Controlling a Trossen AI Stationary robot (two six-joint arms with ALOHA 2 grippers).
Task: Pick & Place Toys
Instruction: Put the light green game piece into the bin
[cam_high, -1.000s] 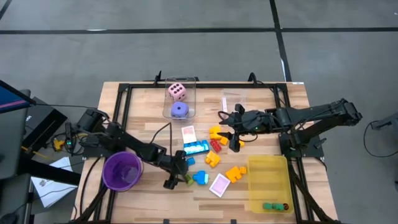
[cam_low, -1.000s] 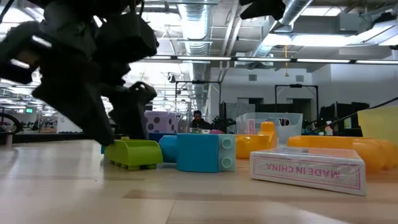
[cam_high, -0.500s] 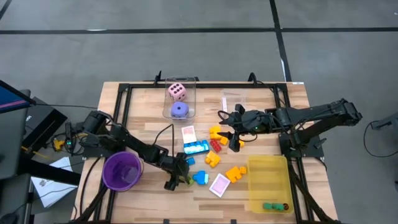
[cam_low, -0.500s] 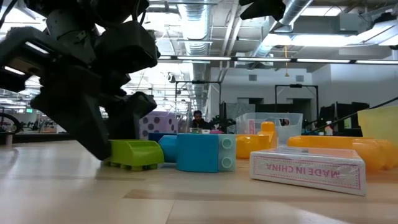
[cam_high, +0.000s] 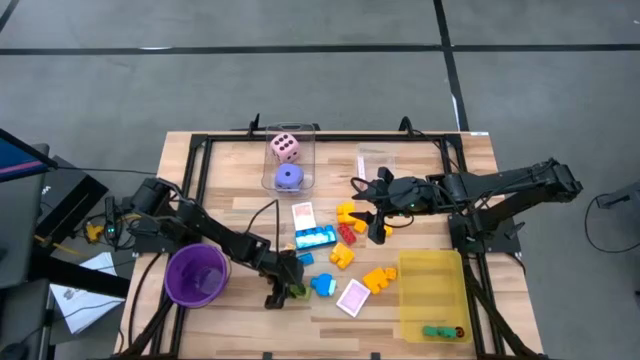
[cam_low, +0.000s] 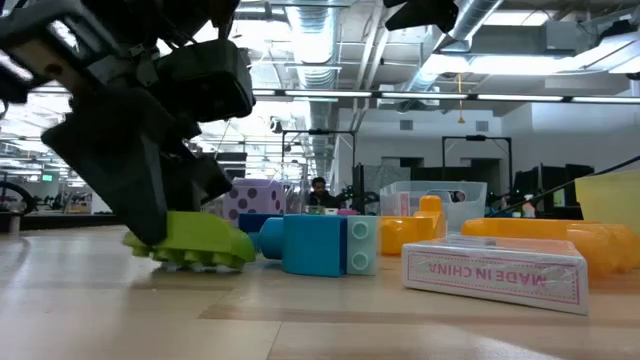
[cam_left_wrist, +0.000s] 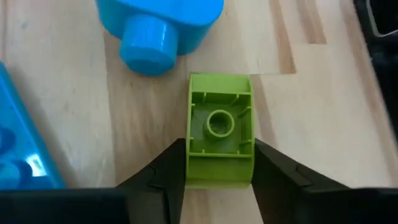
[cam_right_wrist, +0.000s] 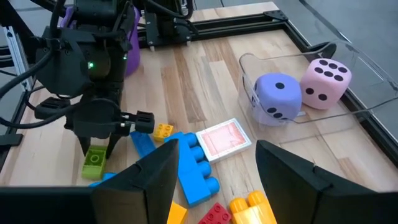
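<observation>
A green block (cam_left_wrist: 220, 130) lies near the table's front, left of centre (cam_high: 297, 291), beside a blue block (cam_left_wrist: 158, 25). My left gripper (cam_left_wrist: 219, 150) is shut on it. More toys lie scattered mid-table: a light-blue brick (cam_high: 316, 237), yellow pieces (cam_high: 343, 256), orange pieces (cam_high: 378, 278), red pieces (cam_high: 347, 233) and pink-white cards (cam_high: 354, 297). My right gripper (cam_right_wrist: 214, 180) hovers open over the right of this pile (cam_high: 366, 208), with nothing between its fingers. My left gripper pinches the green block's two opposite side walls (cam_left_wrist: 193, 155) between its two fingers, at the end nearest the wrist. The fingers slant down from the table's left. The block's hollow underside faces the wrist camera. In the low view the block (cam_low: 195, 240) sits tilted, low at the table top.
A purple cup (cam_high: 196, 275) stands just in front of my left arm. At the back, a clear box (cam_high: 310, 150) holds a pink die (cam_high: 285, 147) and a purple die (cam_high: 289, 177). A yellow tray (cam_high: 430, 270) with small pieces sits front right. A black frame (cam_high: 200, 190) runs along the table's edges.
My left gripper has rolled about its own axis and shut on the green block, moving slightly toward the table's front. The block has tipped out of its flat rest and shifted slightly away from the blue block.
</observation>
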